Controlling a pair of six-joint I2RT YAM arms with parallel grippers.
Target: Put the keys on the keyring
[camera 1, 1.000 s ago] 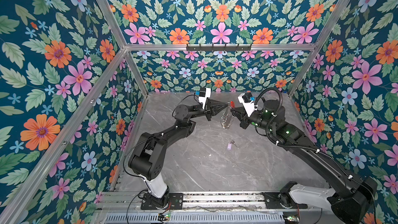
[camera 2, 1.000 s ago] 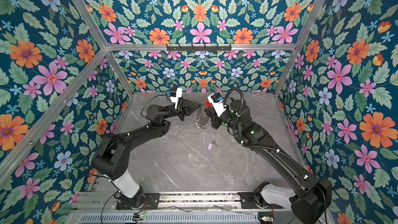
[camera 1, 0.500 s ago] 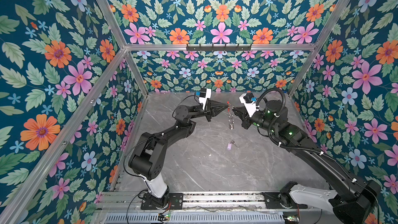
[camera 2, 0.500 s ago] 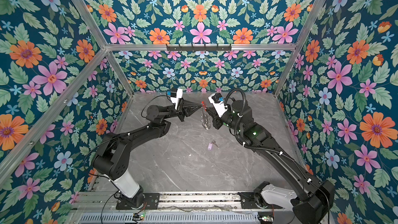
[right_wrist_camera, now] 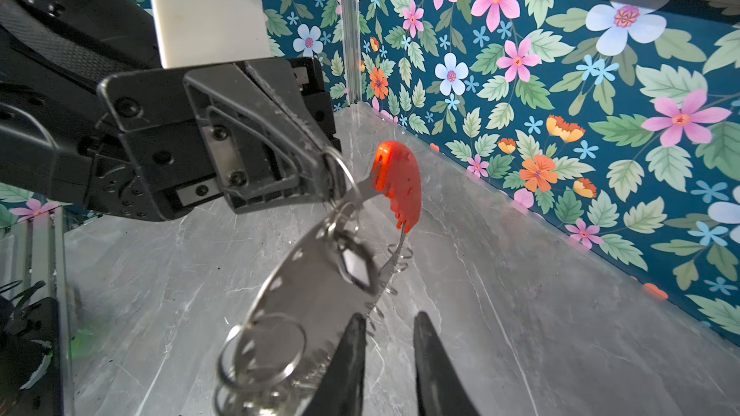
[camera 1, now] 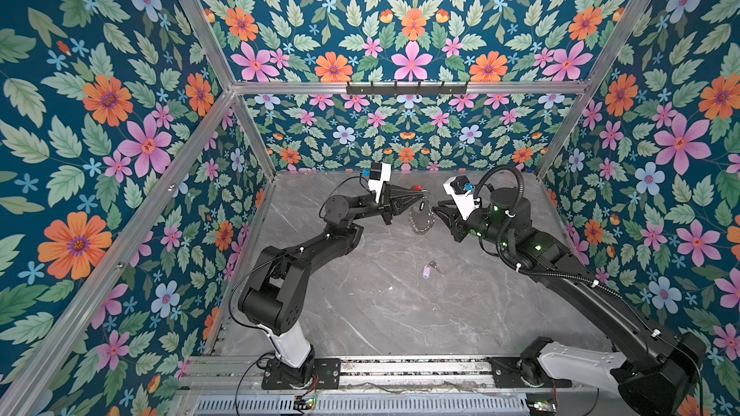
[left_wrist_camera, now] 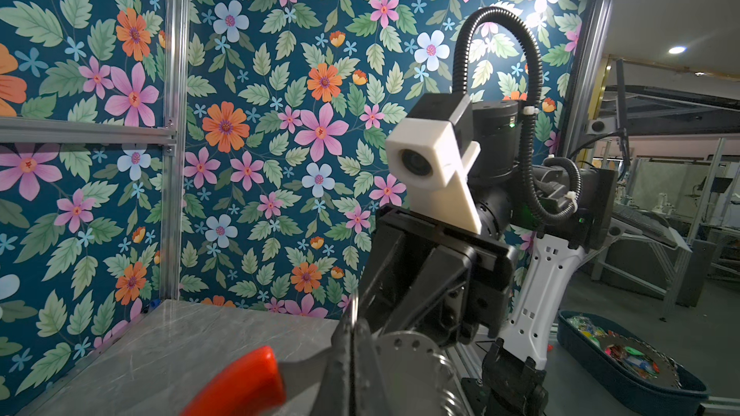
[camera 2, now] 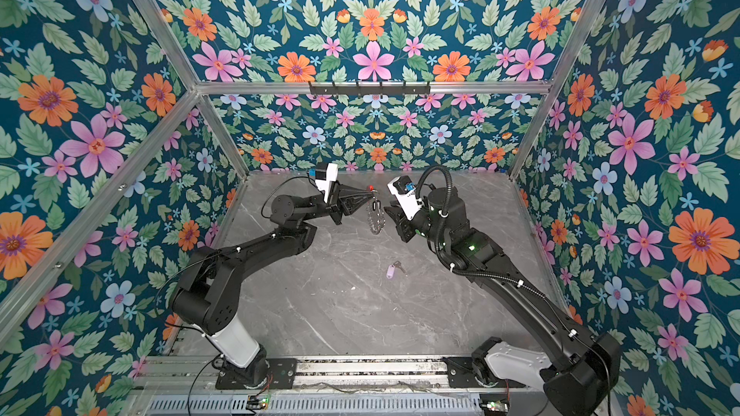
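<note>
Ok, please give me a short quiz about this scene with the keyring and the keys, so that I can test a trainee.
1. True or false: the lilac key hangs on the keyring.
2. Which arm holds the keyring up? A. left B. right C. neither
3. Fill in: the jaws of the right gripper are ___ (open or shut).

Key
1. False: it lies on the table, apart from the keyring.
2. A: the left gripper is shut on the keyring's top and the rest hangs below.
3. Open: there is a gap between them and nothing in it.
</note>
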